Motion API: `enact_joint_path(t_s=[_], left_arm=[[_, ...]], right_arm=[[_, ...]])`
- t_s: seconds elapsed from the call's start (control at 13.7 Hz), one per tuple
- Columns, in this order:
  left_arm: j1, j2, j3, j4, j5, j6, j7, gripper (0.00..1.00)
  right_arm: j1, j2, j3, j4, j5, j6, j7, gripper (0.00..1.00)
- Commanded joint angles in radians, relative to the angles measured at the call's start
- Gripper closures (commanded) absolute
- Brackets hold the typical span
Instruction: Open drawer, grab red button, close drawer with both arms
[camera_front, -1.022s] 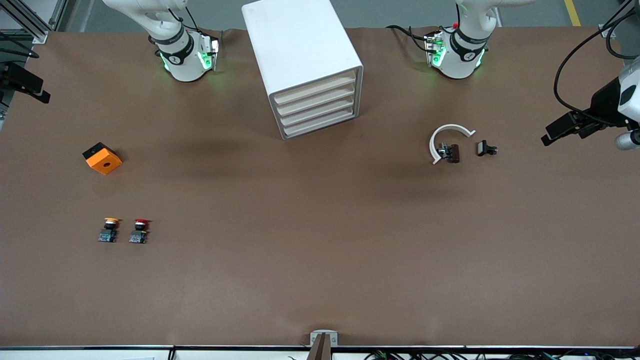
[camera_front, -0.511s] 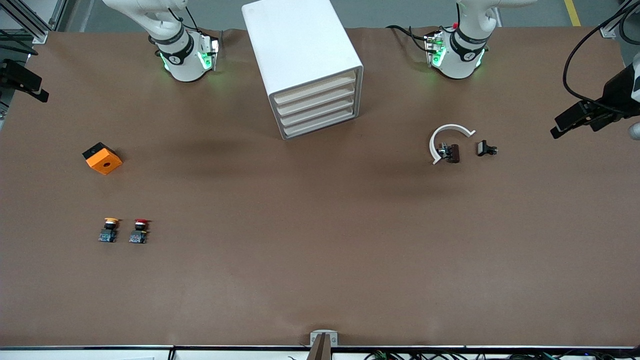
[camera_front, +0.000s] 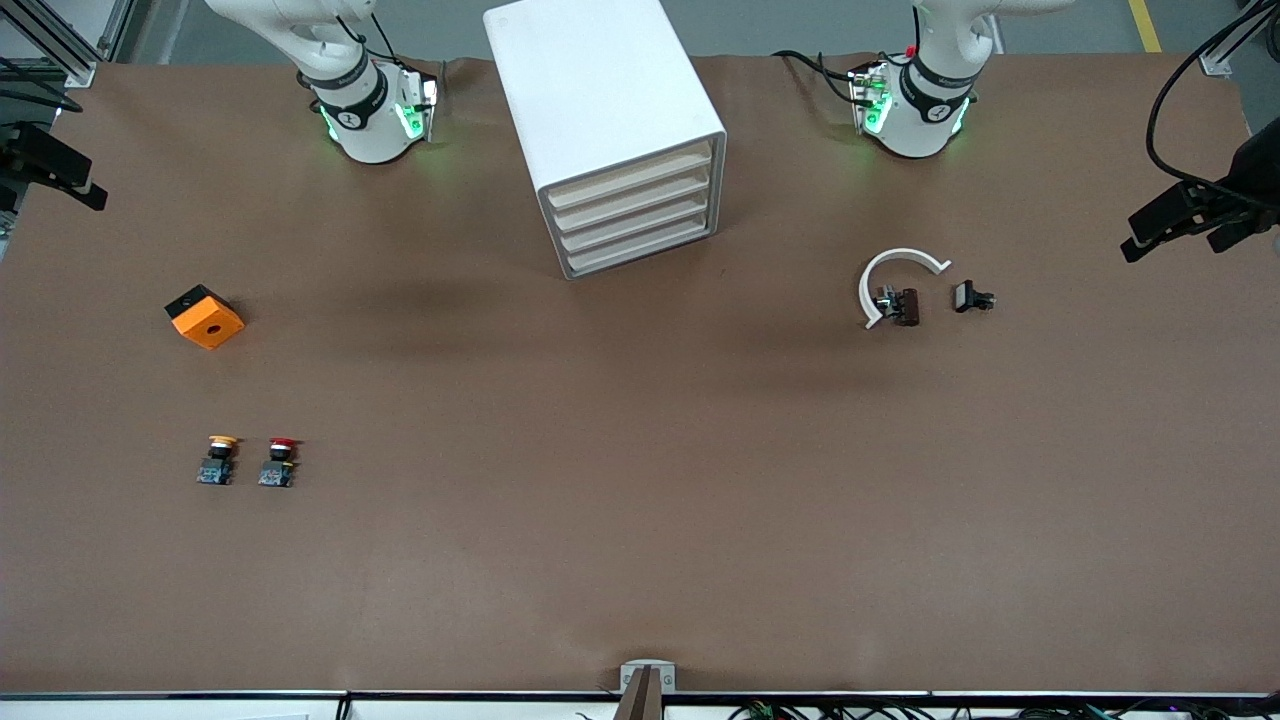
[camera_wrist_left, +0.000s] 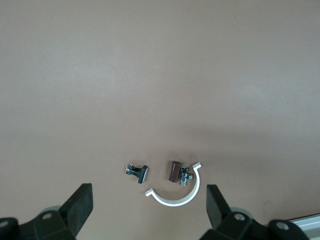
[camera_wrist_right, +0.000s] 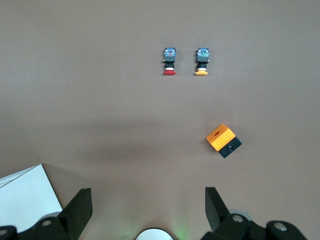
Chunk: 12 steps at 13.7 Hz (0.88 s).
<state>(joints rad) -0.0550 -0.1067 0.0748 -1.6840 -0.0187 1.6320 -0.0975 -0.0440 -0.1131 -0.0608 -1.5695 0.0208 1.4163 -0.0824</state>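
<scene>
Red button: we find the small push-button with a red mushroom cap, black body and bluish base (camera_front: 279, 462) lying on the table, nearest the front camera, toward the right arm's end.
Handling: we judge it light, rigid and easy to knock over; the cap looks smooth, so we advise gripping across the squarer black body.
Look-alike: a yellow-orange capped push-button (camera_front: 218, 460) lies just beside it, apart; we must not confuse the two.
Orange block: an orange and black block with a hole (camera_front: 204, 316) sits farther from the camera, well apart.
Loose parts: a white curved plastic clip (camera_front: 893, 273) partly surrounds a small dark metal fitting (camera_front: 900, 305); a small black fitting (camera_front: 971, 297) lies beside them, toward the left arm's end.
Drawer unit: the white four-drawer cabinet (camera_front: 610, 130) stands between the arm bases, all drawers shut.
Surface: the brown matte table covering (camera_front: 640, 520) is flat, with wide free room around the button.
Right gripper (camera_wrist_right: 145, 210): high over its end of the table, spread wide, holding nothing.
Left gripper (camera_wrist_left: 150, 207): high over the loose parts, spread wide, holding nothing.
</scene>
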Motion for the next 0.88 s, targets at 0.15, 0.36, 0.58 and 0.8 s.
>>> enact_joint_path(t_s=[0.15, 0.36, 0.58, 0.8], left_arm=[[-0.009, 0.005, 0.01, 0.026, 0.013, -0.026, 0.032, 0.0], [-0.011, 0.007, 0.01, 0.024, 0.013, -0.027, 0.032, 0.0], [-0.011, 0.012, 0.01, 0.026, 0.013, -0.027, 0.032, 0.0], [-0.013, 0.015, 0.008, 0.029, 0.013, -0.027, 0.024, 0.0]], right_arm=[[-0.004, -0.039, -0.005, -0.041, 0.007, 0.021, -0.013, 0.0], [-0.005, -0.042, -0.007, -0.043, 0.005, 0.021, -0.014, 0.0], [-0.002, -0.057, -0.005, -0.066, 0.005, 0.026, -0.014, 0.0], [0.0, -0.057, -0.002, -0.066, 0.005, 0.029, -0.013, 0.0]])
